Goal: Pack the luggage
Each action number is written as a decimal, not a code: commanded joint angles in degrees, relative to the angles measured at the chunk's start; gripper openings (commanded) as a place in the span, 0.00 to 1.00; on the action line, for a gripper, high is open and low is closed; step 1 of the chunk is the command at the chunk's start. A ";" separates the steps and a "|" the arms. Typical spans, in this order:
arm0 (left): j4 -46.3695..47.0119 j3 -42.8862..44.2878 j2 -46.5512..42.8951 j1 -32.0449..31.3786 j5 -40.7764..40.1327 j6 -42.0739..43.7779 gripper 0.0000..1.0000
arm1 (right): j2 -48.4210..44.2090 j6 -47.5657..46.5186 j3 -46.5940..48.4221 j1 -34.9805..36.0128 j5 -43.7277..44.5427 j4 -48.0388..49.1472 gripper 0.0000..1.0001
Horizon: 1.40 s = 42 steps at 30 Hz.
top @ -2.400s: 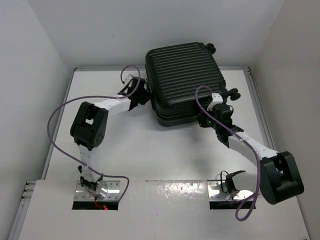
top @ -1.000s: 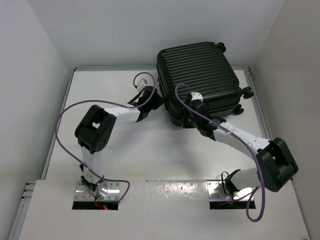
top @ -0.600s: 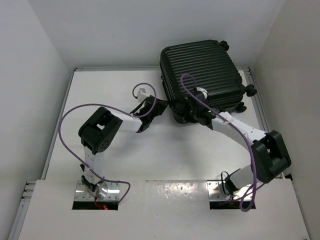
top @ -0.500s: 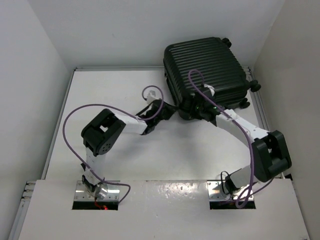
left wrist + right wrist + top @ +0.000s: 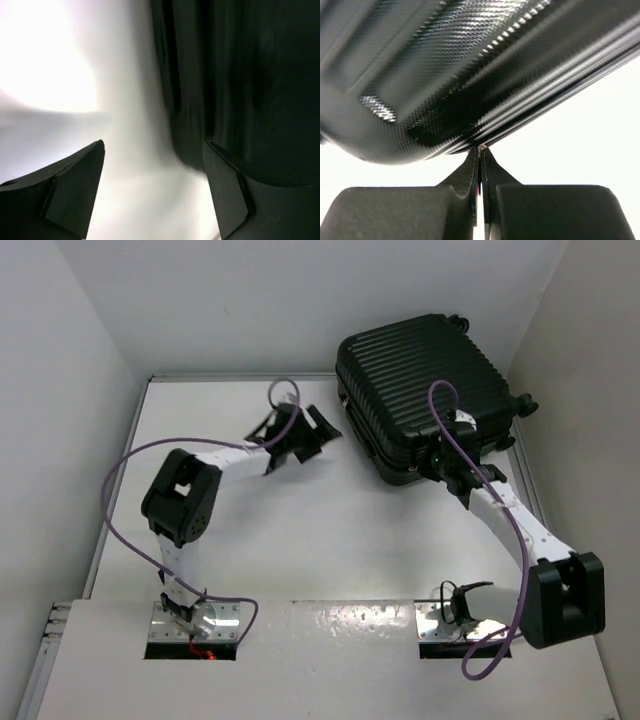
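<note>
**Jaws: right pair pinched shut at the seam, left pair gaping beside the corner**

Right gripper (image 5: 480,150) is showing its jaws pressed together, tips touching the luggage (image 5: 445,65) right at its seam (image 5: 560,96). Whether a zipper tab is sitting between the tips is too small to tell. The shell is filling everything above and ahead of these jaws, and the seam is running away up and to their right.

Left gripper (image 5: 154,150) is hanging with jaws wide apart and nothing between them. The luggage (image 5: 240,75) is lying ahead and to their right, near but not touching.

From above, the closed luggage (image 5: 425,370) is lying flat at the far right of the table (image 5: 300,530), wheels (image 5: 522,407) pointing away from both jaw pairs. The right gripper (image 5: 437,458) is at its near edge and the left gripper (image 5: 312,430) is off its left corner.

Judgement: the right arm is nearer, so the next move is likely riding along that seam line.
</note>
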 commanded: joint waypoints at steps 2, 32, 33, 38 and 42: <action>-4.92 8.23 0.23 7.44 5.95 5.85 0.74 | -5.52 -0.07 -1.74 -1.01 0.32 10.13 0.00; 20.67 27.30 28.20 5.43 23.99 -12.80 0.40 | -10.88 -4.81 -6.84 -4.35 -4.86 6.09 0.00; 20.66 28.70 28.91 5.95 23.99 -12.80 0.40 | -11.06 -5.08 -6.75 -4.35 -6.08 5.74 0.00; 19.95 29.86 30.94 6.48 25.13 -10.95 0.37 | -11.94 -6.31 -7.01 -5.40 -6.62 4.25 0.00; 20.04 29.25 30.94 7.79 26.44 -10.33 0.36 | -12.46 -6.57 -7.19 -6.37 -7.41 3.63 0.00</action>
